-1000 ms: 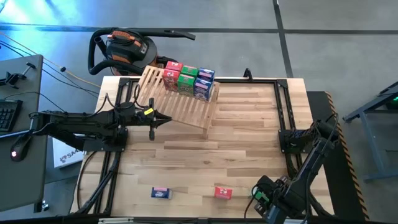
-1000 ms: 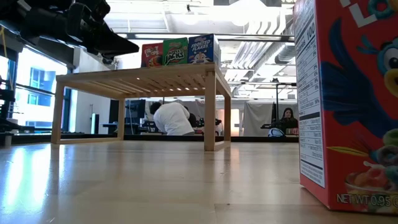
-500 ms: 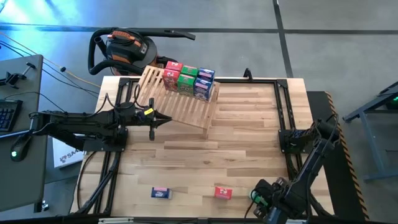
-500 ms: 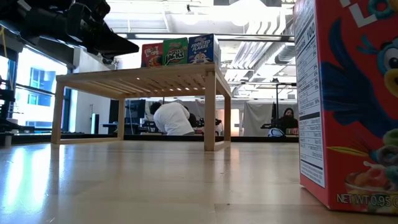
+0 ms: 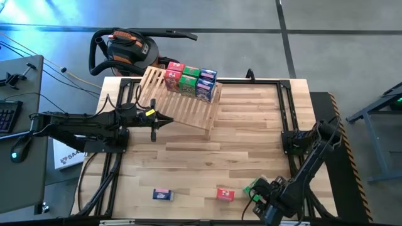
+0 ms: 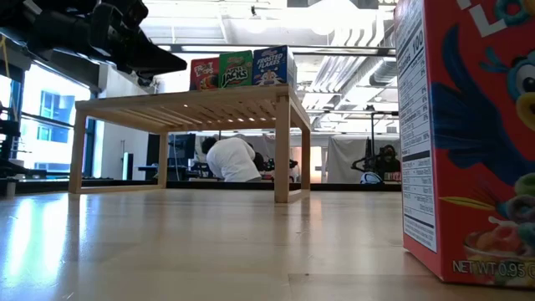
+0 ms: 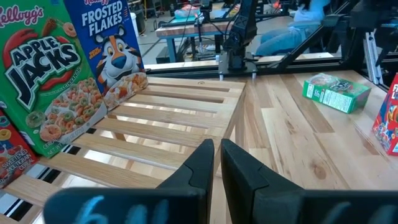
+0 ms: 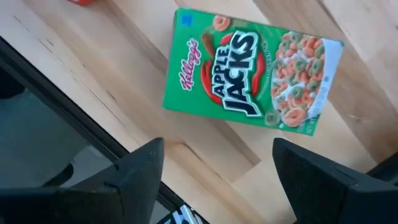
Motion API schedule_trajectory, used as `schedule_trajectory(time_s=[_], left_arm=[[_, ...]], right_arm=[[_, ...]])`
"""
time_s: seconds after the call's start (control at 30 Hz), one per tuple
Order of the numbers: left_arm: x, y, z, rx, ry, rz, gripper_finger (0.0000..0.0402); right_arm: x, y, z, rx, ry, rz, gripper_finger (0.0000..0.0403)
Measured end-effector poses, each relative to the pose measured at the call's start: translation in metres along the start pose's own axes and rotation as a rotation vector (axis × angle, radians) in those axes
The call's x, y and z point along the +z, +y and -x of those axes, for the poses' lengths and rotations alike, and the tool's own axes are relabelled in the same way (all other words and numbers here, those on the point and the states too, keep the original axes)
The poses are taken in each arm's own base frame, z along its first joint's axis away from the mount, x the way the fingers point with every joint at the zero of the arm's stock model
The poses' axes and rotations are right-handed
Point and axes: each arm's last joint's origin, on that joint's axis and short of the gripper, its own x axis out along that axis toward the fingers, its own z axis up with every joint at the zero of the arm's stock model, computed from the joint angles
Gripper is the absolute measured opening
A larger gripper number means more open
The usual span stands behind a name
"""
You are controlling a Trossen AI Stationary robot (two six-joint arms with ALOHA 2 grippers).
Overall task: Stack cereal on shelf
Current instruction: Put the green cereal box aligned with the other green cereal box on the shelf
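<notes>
- Right jaws (image 8: 214, 171) spread wide and empty, hanging over a green cereal box (image 8: 252, 70) that lies flat near the counter's (image 5: 251, 125) front right corner.
- Left jaws (image 7: 214, 165) nearly closed, empty, beside the shelf (image 5: 182, 107) at the counter's back left.
- Boxes stand on the shelf; a red box (image 5: 225, 194) and a blue box (image 5: 162, 194) stand along the front edge.

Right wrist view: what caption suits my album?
Open right claw hovering over a green cereal box lying flat on the wooden table.
</notes>
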Motion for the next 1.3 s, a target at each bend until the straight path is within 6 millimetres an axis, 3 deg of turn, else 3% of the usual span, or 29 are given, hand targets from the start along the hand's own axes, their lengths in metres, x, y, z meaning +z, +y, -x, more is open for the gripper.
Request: schedule_trajectory(time_s=[0.17,0.27,0.5,0.67,0.87,1.1,1.3], left_arm=[[0.000,0.000,0.000,-0.014,-0.003,0.007,0.0021],[0.000,-0.001,0.000,-0.023,-0.004,0.007,0.0021],[0.001,-0.002,0.000,-0.067,-0.011,0.015,0.0021],[0.000,-0.006,-0.001,-0.124,-0.008,0.001,0.0021],[-0.004,-0.013,-0.007,-0.169,0.012,-0.033,0.0021],[-0.011,-0.026,-0.021,-0.241,0.060,-0.066,0.0021],[-0.008,-0.038,-0.029,-0.301,0.075,-0.083,0.0021]], right_arm=[[0.001,0.000,0.002,0.000,0.010,-0.003,0.0276],[-0.001,0.001,-0.010,0.028,0.057,0.012,0.0252],[0.011,-0.009,-0.055,0.063,0.143,0.045,0.0101],[0.036,-0.026,-0.066,-0.079,0.104,0.111,0.0022],[0.083,-0.045,-0.066,-0.259,-0.001,0.248,0.0012],[0.133,-0.056,-0.081,-0.243,-0.078,0.394,0.0012],[0.146,-0.059,-0.067,-0.209,-0.086,0.469,0.0012]])
